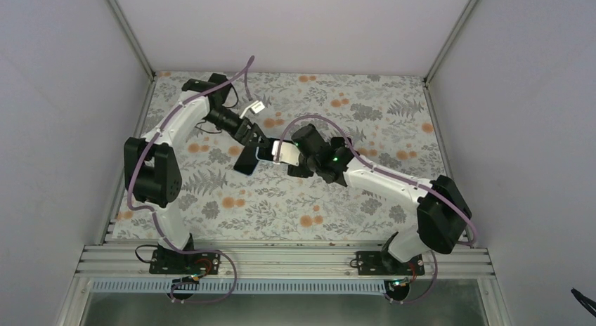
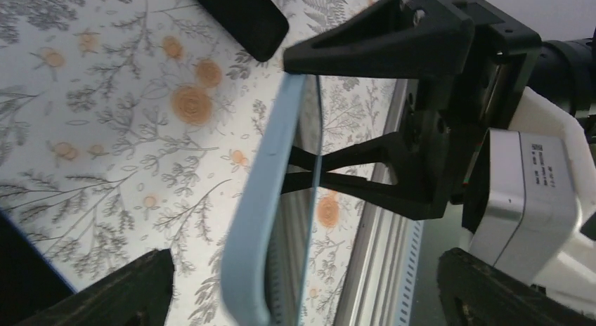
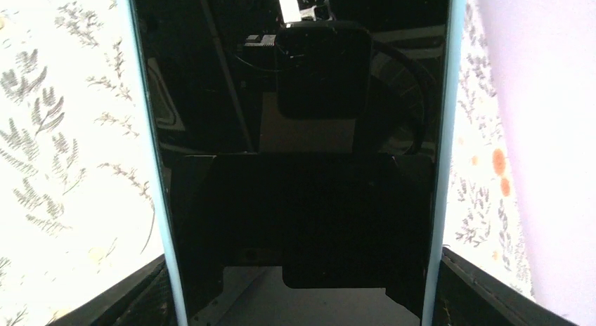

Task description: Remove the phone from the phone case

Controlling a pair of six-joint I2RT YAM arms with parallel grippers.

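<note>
A phone (image 3: 295, 164) with a glossy black screen and a light blue rim is held off the table. I cannot tell whether the rim is a case or the phone's own frame. My right gripper (image 3: 302, 298) is shut on its long edges, one finger on each side. It also shows in the top view (image 1: 288, 154). In the left wrist view the phone (image 2: 263, 220) is edge-on. My left gripper (image 2: 309, 287) is wide open, with one finger on each side of the phone's end and touching nothing. A flat black slab (image 1: 245, 161) with rounded corners lies by the left gripper (image 1: 254, 142).
The floral tablecloth (image 1: 337, 199) covers the table, with white walls on three sides. The aluminium rail (image 1: 281, 259) runs along the near edge. Another black slab shows on the cloth in the left wrist view (image 2: 242, 20), beyond the phone.
</note>
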